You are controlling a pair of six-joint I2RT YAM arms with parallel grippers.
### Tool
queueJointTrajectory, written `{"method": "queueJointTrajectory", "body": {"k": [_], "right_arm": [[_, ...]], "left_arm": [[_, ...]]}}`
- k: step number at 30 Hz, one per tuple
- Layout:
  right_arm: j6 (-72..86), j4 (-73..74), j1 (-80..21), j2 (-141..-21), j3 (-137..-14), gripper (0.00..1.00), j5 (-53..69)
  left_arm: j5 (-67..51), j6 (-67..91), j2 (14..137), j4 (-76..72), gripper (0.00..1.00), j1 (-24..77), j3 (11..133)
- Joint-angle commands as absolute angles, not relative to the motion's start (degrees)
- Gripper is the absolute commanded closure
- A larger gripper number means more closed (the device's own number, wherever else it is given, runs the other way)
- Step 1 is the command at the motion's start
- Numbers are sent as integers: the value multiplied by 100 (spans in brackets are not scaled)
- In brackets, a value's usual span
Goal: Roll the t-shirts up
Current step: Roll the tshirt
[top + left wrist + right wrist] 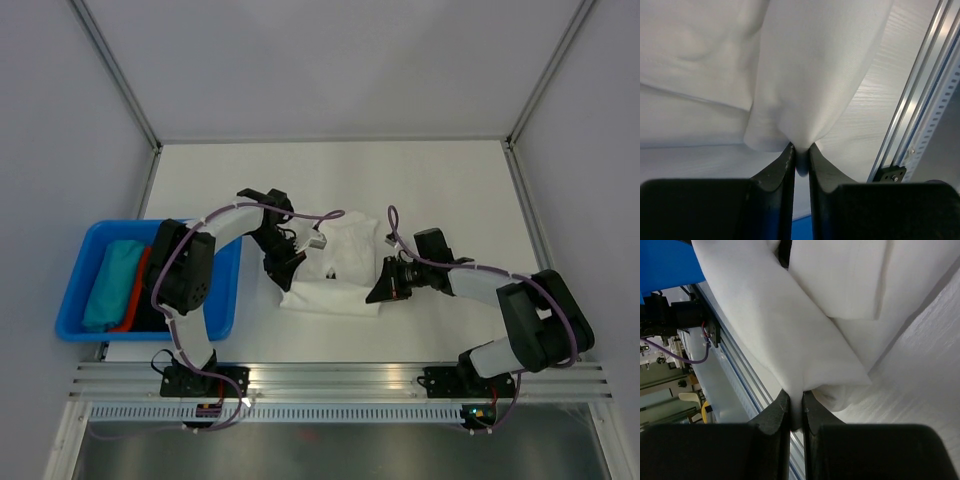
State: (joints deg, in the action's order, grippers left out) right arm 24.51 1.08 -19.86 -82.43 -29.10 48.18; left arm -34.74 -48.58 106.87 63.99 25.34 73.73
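White t-shirt [338, 262] on the bench [440, 190] has its near corners pinched by left gripper [801, 151] and right gripper [796, 397], apparently to start an even roll

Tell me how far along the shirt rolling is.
Done: a teal roll and a red roll lie in the blue bin. In hand: the left gripper and the right gripper each pinch an edge of the white t-shirt, which lies loosely folded on the table. Left: rolling that shirt up and, probably, binning it.
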Motion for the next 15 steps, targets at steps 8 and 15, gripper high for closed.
{"method": "queueJointTrajectory", "body": {"k": [8,15], "right_arm": [[1960,799,-1679,-8789,-3709,82,4791],[2100,519,-1608,-8544,-3612,55,4140]], "left_arm": [[-3076,-4825,10933,6091,84,2470,7584],[-3050,-4772,11083,6038,74,2461,7796]]}}
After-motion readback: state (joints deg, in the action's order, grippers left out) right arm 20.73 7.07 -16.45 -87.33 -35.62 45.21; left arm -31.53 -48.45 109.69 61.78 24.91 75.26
